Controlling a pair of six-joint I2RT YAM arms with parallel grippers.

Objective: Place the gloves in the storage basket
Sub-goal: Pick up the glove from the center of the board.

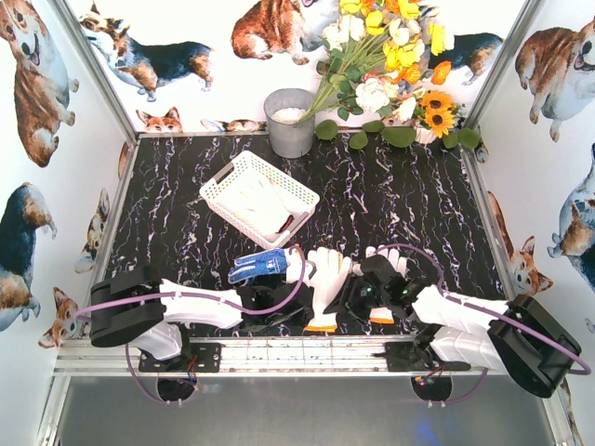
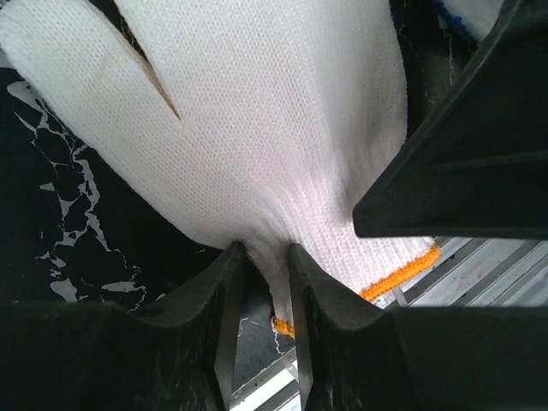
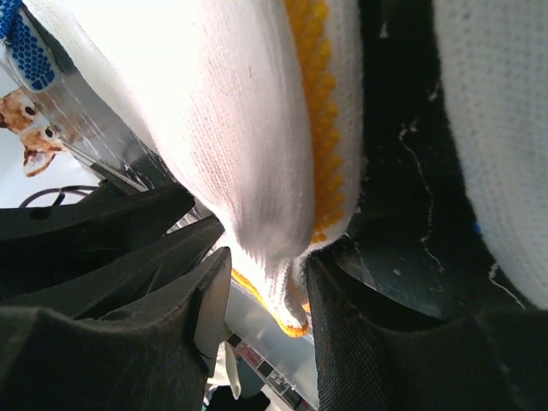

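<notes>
A white glove with an orange cuff (image 1: 327, 279) lies near the front edge, between both grippers. My left gripper (image 1: 296, 311) is shut on its cuff edge; in the left wrist view the gripper (image 2: 264, 317) pinches a fold of this glove (image 2: 257, 128). My right gripper (image 1: 351, 299) is open, and in the right wrist view it (image 3: 261, 300) has the cuff of the same glove (image 3: 240, 145) hanging between its jaws, touching only the right finger. A blue-dotted glove (image 1: 260, 267) lies just to the left. Another glove (image 1: 389, 260) lies partly under the right arm. The white storage basket (image 1: 219, 190) holds one glove (image 1: 265, 200).
A grey metal bucket (image 1: 291, 123) stands behind the basket at the back wall. Flowers (image 1: 390, 56) fill the back right corner. The table's metal front rail (image 1: 307, 355) runs just below the grippers. White walls with dog pictures close in both sides.
</notes>
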